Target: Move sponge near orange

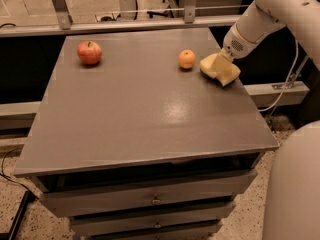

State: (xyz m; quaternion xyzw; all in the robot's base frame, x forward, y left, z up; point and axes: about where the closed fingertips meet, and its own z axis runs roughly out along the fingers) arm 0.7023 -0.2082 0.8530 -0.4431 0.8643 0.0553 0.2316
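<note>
The pale yellow sponge (224, 72) is at the table's right edge, just right of the small orange (187, 59), with a narrow gap between them. My gripper (218, 63) comes down from the upper right on the white arm and is opening at the sponge's upper part. The sponge is tilted, with its lower edge at or just above the tabletop. The fingers blend with the sponge, so their outline is hard to separate.
A red apple (89, 52) sits at the table's far left. The grey table (150, 114) has drawers below its front edge. A metal rail runs behind the table. A white part of the robot (295, 184) fills the lower right corner.
</note>
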